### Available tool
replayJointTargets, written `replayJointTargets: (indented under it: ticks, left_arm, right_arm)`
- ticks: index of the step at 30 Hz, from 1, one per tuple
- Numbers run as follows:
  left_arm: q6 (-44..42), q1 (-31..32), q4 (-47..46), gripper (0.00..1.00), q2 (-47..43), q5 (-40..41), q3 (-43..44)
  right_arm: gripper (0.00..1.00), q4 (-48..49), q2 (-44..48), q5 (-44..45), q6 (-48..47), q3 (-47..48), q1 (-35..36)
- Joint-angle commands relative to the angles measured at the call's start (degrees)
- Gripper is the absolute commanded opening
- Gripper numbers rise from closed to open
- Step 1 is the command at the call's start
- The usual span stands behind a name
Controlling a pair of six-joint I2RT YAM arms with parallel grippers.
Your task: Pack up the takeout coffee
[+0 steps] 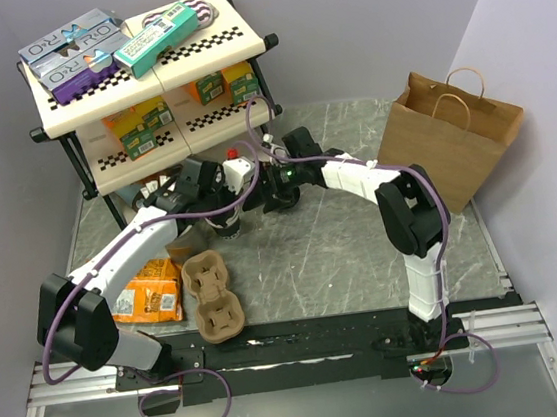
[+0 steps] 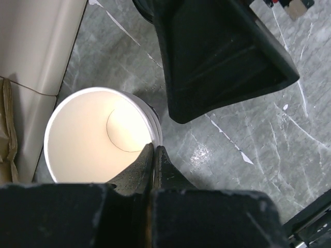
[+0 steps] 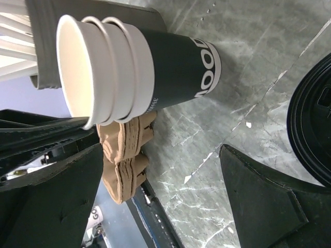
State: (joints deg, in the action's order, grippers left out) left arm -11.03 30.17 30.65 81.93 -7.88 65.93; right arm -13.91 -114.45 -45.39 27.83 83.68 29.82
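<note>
Both left fingers [image 2: 139,168] pinch the rim of the cup [image 2: 93,139], which stands on the counter [image 1: 344,251] just beyond the carrier [image 1: 213,298], while the right fingers [image 3: 258,196] hang spread beside it; a slow, straight lift should keep the thin rim from buckling.

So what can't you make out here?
- Round black plastic lid: right wrist view, cut by the right edge.
- White lettering on the dark nested paper cups: right wrist view, curves out of sight.
- Open white-lined paper cup: left wrist view, outer wall hidden from above, near rim under the shut left jaws.
- Brown paper bag: top view, inside unseen.
</note>
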Motion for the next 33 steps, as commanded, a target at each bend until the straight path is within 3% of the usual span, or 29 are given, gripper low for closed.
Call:
replayJointTargets:
  ticks: [1,14,33]
  left_arm:
    - [2.41,-0.38,-1.65,0.01,-0.19,-0.73,2.97]
    - [2.5,-0.55,-1.56,0.01,0.6,-2.58,4.12]
    - [3.47,-0.99,-2.88,0.01,0.51,-2.58,6.31]
  right_arm:
    - [0.99,1.08,-0.51,-1.11,0.11,3.07,0.41]
    - [0.99,4.07,-3.49,-3.04,2.92,5.09,0.41]
    - [0.99,-1.38,-7.36,5.12,1.61,9.66,2.25]
